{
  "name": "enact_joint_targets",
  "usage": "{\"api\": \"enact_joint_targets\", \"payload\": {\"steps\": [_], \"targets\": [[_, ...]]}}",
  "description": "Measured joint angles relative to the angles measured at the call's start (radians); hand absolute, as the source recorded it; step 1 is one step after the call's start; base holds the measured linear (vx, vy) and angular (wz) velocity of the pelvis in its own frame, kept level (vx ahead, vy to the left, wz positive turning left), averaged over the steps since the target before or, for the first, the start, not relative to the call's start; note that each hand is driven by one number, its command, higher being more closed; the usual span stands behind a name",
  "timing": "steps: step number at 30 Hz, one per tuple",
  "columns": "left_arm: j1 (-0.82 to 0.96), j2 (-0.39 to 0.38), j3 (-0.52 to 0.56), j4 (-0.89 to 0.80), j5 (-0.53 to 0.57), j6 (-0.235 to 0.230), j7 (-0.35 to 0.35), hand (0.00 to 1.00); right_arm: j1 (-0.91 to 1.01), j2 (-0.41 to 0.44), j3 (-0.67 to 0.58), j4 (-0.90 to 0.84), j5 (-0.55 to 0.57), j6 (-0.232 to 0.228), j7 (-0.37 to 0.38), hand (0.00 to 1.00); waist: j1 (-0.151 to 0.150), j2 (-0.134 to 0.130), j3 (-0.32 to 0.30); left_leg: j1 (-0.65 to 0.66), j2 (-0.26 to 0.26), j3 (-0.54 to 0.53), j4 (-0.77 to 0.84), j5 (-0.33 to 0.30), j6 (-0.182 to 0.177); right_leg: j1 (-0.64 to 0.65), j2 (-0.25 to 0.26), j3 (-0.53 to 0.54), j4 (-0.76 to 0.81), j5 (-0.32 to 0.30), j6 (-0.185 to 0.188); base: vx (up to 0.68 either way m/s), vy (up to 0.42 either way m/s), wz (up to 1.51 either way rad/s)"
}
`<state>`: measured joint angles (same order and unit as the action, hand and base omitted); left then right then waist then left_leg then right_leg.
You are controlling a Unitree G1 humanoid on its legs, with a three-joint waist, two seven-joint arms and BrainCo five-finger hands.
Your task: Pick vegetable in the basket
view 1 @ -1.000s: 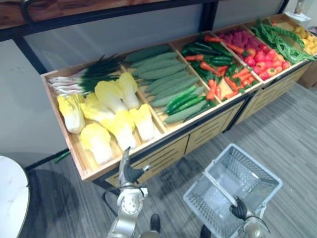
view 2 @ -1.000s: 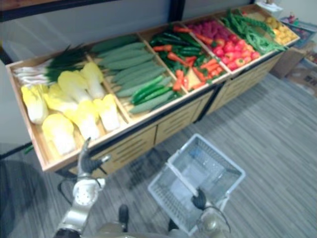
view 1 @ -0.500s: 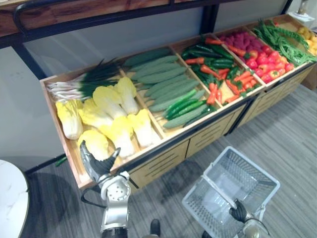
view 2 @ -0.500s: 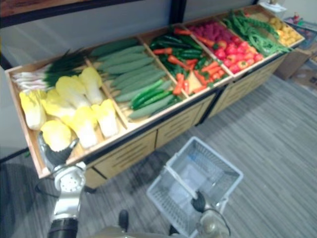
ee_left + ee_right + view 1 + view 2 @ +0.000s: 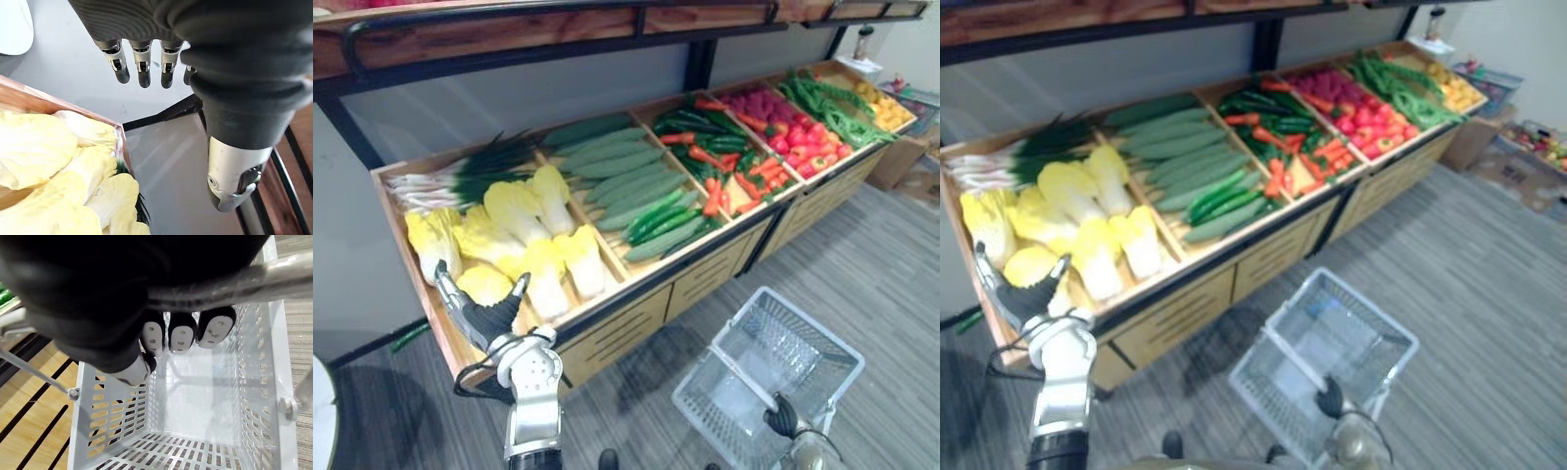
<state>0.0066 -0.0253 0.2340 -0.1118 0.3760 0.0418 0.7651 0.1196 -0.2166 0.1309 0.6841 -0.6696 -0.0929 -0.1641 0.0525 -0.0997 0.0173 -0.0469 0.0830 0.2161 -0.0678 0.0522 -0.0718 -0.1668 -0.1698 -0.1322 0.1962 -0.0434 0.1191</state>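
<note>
Yellow-white napa cabbages (image 5: 524, 245) fill the leftmost bin of a wooden produce stand (image 5: 636, 294). My left hand (image 5: 492, 321) is open, fingers spread, at the stand's near-left corner, right in front of the nearest cabbage (image 5: 484, 284) without holding it. In the left wrist view its fingers (image 5: 142, 68) are above and to the right of the cabbages (image 5: 58, 166). My right hand (image 5: 783, 416) is shut on the handle (image 5: 274, 274) of a white plastic basket (image 5: 822, 333), which hangs low over the floor with nothing inside.
Other bins hold green onions (image 5: 450, 171), cucumbers (image 5: 626, 176), chillies and carrots (image 5: 724, 147), red peppers (image 5: 793, 127) and green beans (image 5: 832, 98). A dark shelf rail (image 5: 509, 34) runs above the stand. Grey striped floor (image 5: 891, 274) lies in front.
My left hand has moved left along the stand's front edge and risen to the near-left cabbage, fingers still spread. The camera has shifted. The right hand still holds the basket.
</note>
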Motion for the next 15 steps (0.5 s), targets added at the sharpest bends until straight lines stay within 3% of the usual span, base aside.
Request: {"api": "enact_joint_targets", "payload": {"steps": [2, 4, 8, 15], "targets": [[-0.001, -0.002, 0.001, -0.017, 0.0, 0.0, 0.02, 0.0, -0.034, 0.003, 0.026, 0.013, 0.0, 0.001, 0.0, 1.0, 0.003, -0.002, 0.001, -0.004, 0.009, 0.019, -0.001, 0.003, 0.0, 0.018, -0.006, -0.055, -0.067, 0.0, -0.027, -0.01, -0.014, -0.36], [-0.007, -0.005, 0.0, -0.02, 0.0, 0.0, 0.033, 0.0, -0.075, 0.001, 0.058, 0.038, -0.001, 0.001, 0.0, 1.0, 0.0, 0.003, 0.009, -0.005, 0.023, 0.026, 0.0, 0.009, -0.003, 0.04, 0.005, -0.085, -0.123, 0.046, -0.021, -0.03, -0.026, -0.18], [-0.021, -0.017, 0.015, -0.021, 0.039, 0.0, 0.06, 0.0, -0.081, -0.007, 0.063, 0.038, -0.005, 0.001, 0.0, 1.0, 0.002, 0.032, 0.028, -0.01, 0.046, -0.012, 0.001, 0.018, -0.016, 0.095, 0.036, -0.131, -0.195, 0.071, -0.02, 0.02, -0.05, 0.22], [-0.019, -0.024, 0.107, 0.002, 0.036, 0.005, 0.06, 0.0, -0.079, -0.01, 0.056, 0.031, -0.004, 0.0, 0.0, 1.0, 0.012, 0.037, 0.03, -0.038, 0.068, -0.091, -0.003, 0.036, -0.028, 0.144, 0.071, -0.205, -0.248, 0.075, -0.026, 0.07, -0.061, 0.32]]}}
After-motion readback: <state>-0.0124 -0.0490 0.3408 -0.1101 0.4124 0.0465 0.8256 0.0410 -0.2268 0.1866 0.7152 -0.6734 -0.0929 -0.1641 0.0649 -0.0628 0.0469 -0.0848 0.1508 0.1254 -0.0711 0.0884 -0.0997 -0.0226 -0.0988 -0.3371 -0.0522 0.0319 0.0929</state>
